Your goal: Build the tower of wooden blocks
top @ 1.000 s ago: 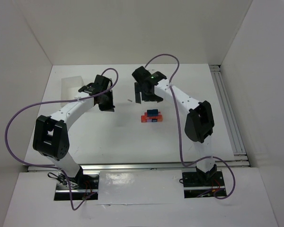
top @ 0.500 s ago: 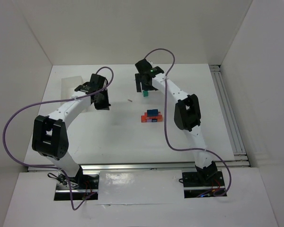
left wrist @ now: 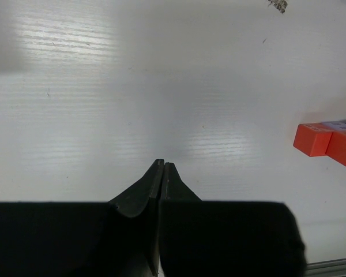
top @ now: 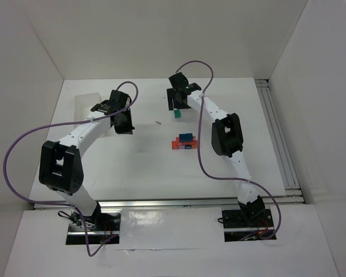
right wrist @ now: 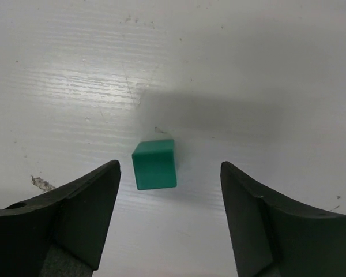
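Observation:
The tower [top: 184,142] stands mid-table: a red and orange base row with a dark blue block on top. Its orange blocks [left wrist: 315,139] show at the right edge of the left wrist view. A teal cube [top: 176,115] lies alone on the table behind the tower. My right gripper [top: 174,108] is open and hangs over it. In the right wrist view the teal cube [right wrist: 154,164] sits between the open fingers [right wrist: 86,208], nearer the left one and touching neither. My left gripper [top: 126,125] is shut and empty, left of the tower; it also shows in the left wrist view [left wrist: 162,165].
A white tray [top: 85,105] lies at the back left. A small dark speck [top: 157,122] lies on the table between the grippers. Metal rails [top: 279,144] run along the right side. White walls enclose the table.
My right gripper has pulled back toward the far side, uncovering the teal cube on the table. My left gripper has shifted slightly left. Little moved in the last half second.

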You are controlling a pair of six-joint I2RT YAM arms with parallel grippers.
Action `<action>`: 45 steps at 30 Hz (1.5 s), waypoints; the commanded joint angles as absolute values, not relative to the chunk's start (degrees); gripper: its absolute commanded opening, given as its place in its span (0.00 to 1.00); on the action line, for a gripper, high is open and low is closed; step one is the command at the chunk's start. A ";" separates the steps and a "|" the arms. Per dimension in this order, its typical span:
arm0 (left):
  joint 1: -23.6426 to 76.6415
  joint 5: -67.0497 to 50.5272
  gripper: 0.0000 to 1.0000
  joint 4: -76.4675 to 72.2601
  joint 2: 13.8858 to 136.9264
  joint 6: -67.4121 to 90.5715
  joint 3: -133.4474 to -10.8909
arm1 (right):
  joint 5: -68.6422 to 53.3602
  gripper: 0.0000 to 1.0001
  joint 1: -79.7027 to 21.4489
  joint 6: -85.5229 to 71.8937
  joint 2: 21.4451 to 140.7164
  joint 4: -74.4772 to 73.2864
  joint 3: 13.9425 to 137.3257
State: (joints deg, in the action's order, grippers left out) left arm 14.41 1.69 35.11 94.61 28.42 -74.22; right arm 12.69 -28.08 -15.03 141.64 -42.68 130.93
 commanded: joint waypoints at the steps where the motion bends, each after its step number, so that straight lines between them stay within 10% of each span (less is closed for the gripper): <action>1: 14.06 1.93 0.05 34.72 93.87 27.51 -73.92 | 11.34 0.75 -29.00 -13.97 144.76 -40.87 135.26; 16: 14.06 1.41 0.05 34.72 93.87 26.98 -73.39 | 11.87 0.41 -29.00 -13.97 145.37 -42.01 135.26; 37: 14.06 0.35 0.05 34.19 92.82 26.98 -72.86 | 18.37 0.40 -29.00 -19.42 129.76 -51.32 140.01; 45: 14.06 0.09 0.05 34.19 91.76 26.98 -72.86 | 22.14 0.40 -30.75 -27.58 112.96 -57.12 120.20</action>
State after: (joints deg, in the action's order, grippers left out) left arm 14.41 0.93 34.68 94.61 28.40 -73.01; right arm 18.94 -29.10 -22.81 119.24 -52.25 127.15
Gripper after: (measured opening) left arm 0.109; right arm 0.425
